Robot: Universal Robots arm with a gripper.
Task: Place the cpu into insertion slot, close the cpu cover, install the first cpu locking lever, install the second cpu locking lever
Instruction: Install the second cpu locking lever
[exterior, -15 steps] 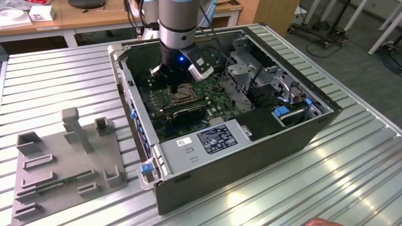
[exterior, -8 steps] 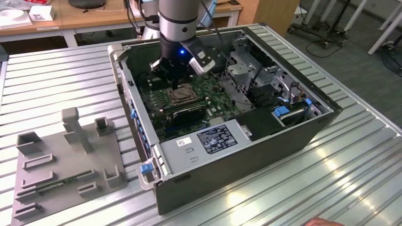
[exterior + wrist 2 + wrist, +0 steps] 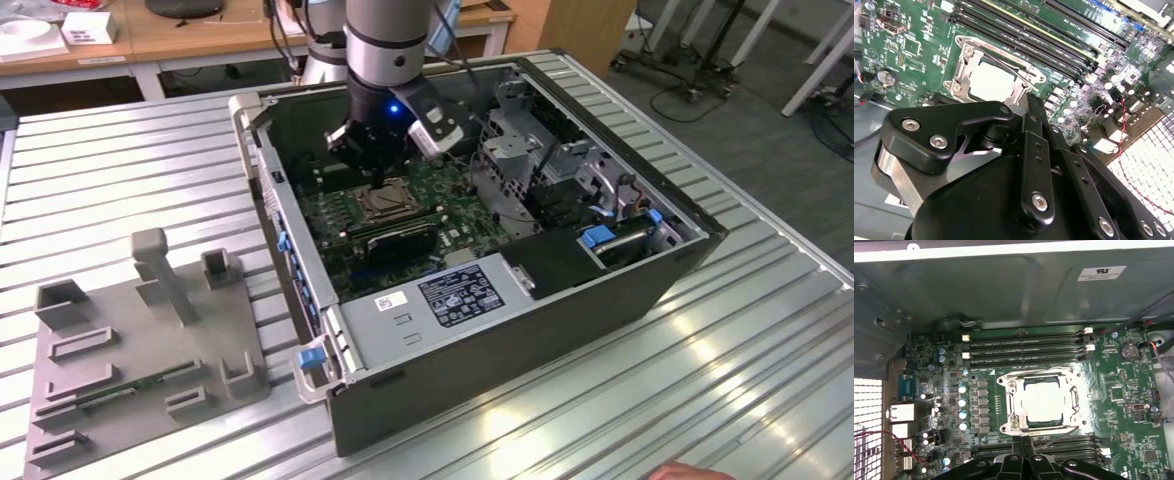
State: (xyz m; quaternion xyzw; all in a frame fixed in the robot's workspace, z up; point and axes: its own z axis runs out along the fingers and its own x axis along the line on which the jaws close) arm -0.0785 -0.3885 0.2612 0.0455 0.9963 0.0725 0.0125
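Hovering over the open computer case (image 3: 561, 290) on the slatted bench (image 3: 120, 160), the arm has its pincer (image 3: 1023, 446) down by the CPU socket, its tips pressed together into one narrow point at the socket's edge, right beside a thin wire lever (image 3: 1059, 434); they do not pinch that lever, at most touch it. The cpu (image 3: 1041, 402) already lies flat in the socket, its pale metal top showing through the open centre of the cover (image 3: 1013, 405), which is folded down over it. In the exterior view the socket (image 3: 388, 200) sits at about 6 o'clock from the pincer, just below it. The lever looks like springy steel wire: light, stiff enough to push, but slick and thin, so it is best caught near its bent free end. The chip looks rigid and light, but the socket contacts under it are probably delicate.
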